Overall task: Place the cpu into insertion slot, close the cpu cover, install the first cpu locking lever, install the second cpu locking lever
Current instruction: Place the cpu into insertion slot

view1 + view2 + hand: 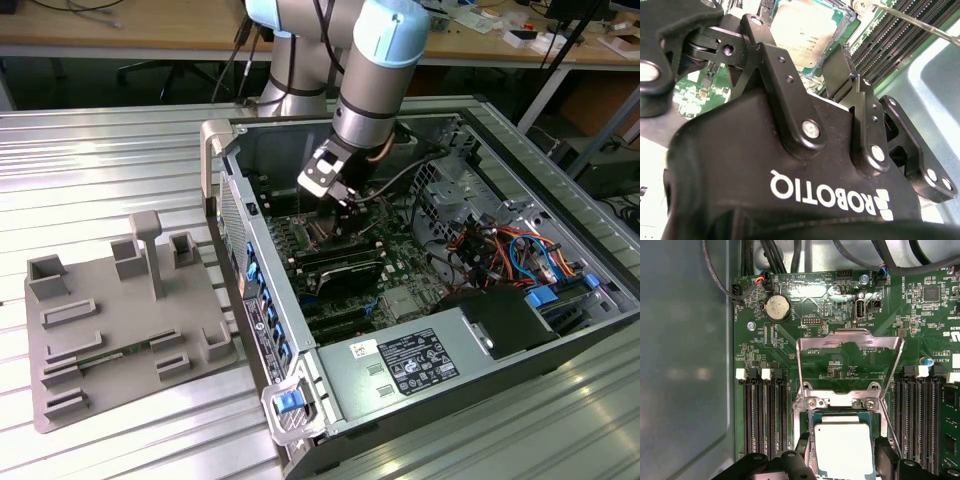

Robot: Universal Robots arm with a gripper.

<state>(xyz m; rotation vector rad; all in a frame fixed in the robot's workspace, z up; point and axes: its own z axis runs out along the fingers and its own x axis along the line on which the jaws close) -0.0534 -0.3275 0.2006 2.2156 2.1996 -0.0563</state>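
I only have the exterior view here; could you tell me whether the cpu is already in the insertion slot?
Observer: Yes; in the first wrist view the cpu lies flat in the insertion slot.
Operator: Thank you. Is the cpu cover closed?
Observer: No, the cpu cover is swung open on its hinge, clear of the cpu.
Operator: And the gripper?
Observer: In the second wrist view the gripper hangs close over the cpu.

Looks like a robotics lab or workshop. Shows a robot arm hanging inside an open PC case on a ribbed metal surface, beside a grey moulded fixture. Backed by a long wooden surface cluttered with small gear.
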